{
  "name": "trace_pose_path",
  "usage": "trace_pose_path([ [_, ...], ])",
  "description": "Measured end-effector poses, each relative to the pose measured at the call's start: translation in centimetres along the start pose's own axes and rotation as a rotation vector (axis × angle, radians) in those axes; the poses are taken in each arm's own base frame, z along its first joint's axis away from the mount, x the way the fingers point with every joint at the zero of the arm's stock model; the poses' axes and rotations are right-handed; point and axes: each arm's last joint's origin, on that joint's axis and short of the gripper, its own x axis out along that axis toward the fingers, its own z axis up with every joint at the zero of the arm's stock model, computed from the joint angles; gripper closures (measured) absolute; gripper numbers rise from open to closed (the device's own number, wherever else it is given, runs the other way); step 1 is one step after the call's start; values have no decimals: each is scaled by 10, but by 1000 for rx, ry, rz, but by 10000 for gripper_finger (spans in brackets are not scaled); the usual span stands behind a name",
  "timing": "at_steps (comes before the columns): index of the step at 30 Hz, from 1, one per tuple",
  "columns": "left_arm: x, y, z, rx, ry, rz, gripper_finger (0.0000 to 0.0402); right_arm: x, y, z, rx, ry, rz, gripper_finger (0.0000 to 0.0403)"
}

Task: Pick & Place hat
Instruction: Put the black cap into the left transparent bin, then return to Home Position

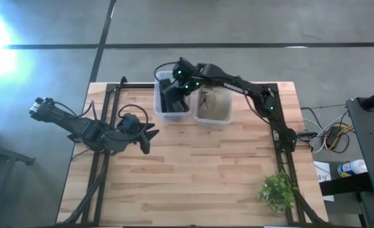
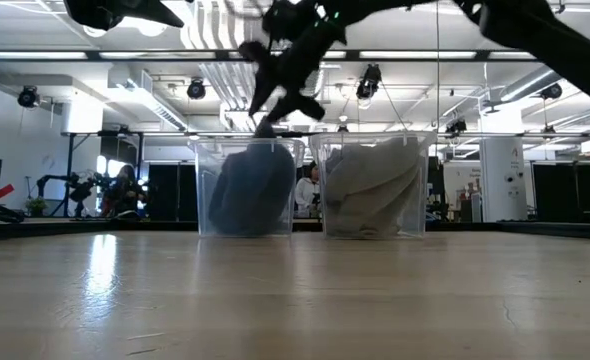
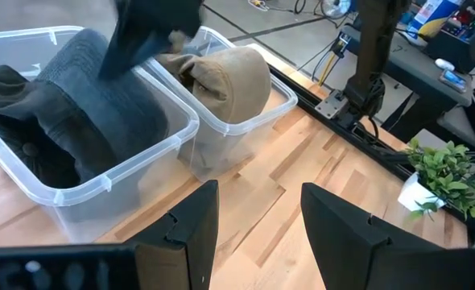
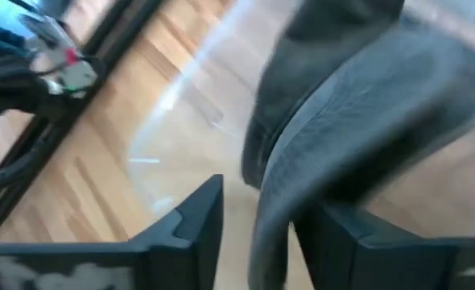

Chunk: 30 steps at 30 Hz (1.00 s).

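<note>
A dark grey hat point(image 1: 172, 98) sits in the left clear bin point(image 1: 156, 106) at the table's far side, rising above the rim in the low view point(image 2: 250, 190). A tan hat point(image 1: 212, 104) fills the right clear bin point(image 1: 229, 118). My right gripper point(image 1: 176, 81) reaches from the right over the left bin and is opening above the grey hat point(image 4: 366, 105). My left gripper point(image 1: 146, 136) waits open over the table's left half, aimed at both bins point(image 3: 258, 234). My right gripper has let go of the grey hat, its two fingers point(image 4: 197, 225) apart. It comes from above, slanting down into the left bin. The hat point(image 2: 250, 190) still lies inside the bin.
A small potted plant point(image 1: 277, 192) stands at the table's near right corner. Black frame rails point(image 1: 104, 126) run along the left and right sides. Bare wood lies in front of the bins. People and equipment show in the room behind the table.
</note>
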Motion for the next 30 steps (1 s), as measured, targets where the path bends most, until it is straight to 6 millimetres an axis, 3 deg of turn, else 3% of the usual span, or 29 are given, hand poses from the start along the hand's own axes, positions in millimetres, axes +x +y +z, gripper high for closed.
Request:
trace_pose_path([
  [7,-3,1,2,-14,20,-30,229,-72,25,-1,-231,-166,-8,219],
  [10,-4,0,2,4,47,-67,229,-111,43,-12,-390,-219,29,212],
  [13,-4,-1,3,72,89,-135,229,-139,61,-32,-501,-224,68,211],
  [18,3,1,6,111,109,-264,229,-151,72,-69,-553,-194,34,211],
  [24,6,9,15,146,90,-456,229,-139,70,-113,-537,-231,50,213],
  [30,-4,22,18,196,8,-717,229,-156,39,-147,-434,-384,120,211],
])
